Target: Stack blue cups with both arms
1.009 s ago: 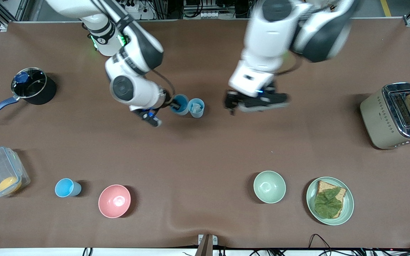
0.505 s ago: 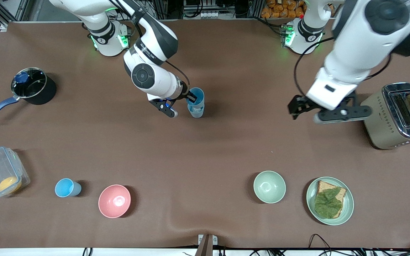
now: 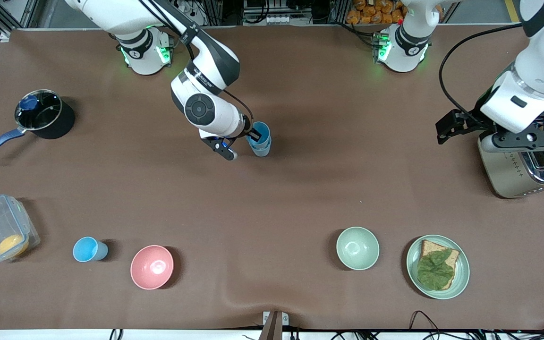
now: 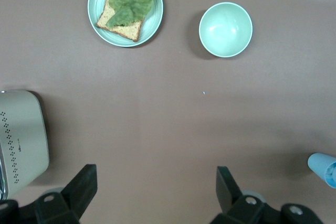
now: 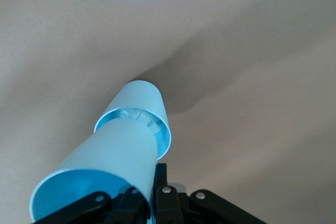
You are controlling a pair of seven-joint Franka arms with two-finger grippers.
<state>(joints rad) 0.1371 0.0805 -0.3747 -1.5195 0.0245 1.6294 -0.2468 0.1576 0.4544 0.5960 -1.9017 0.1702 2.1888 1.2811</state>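
My right gripper is shut on the rim of one blue cup and holds it tilted, with its base entering the mouth of the second blue cup, which stands on the table. In the right wrist view the held cup pokes into the standing cup, which has a white scrap inside; my right gripper pinches the held cup's wall. My left gripper is open and empty over the toaster. Its wide-open fingers show in the left wrist view.
A brighter sky-blue cup, a pink bowl and a clear container lie near the front camera at the right arm's end. A pot is farther back. A green bowl and a plate with toast lie toward the left arm's end.
My right gripper carried its cup sideways over the standing cup and lowered it into the mouth. My left arm swung away from the cups to above the toaster.
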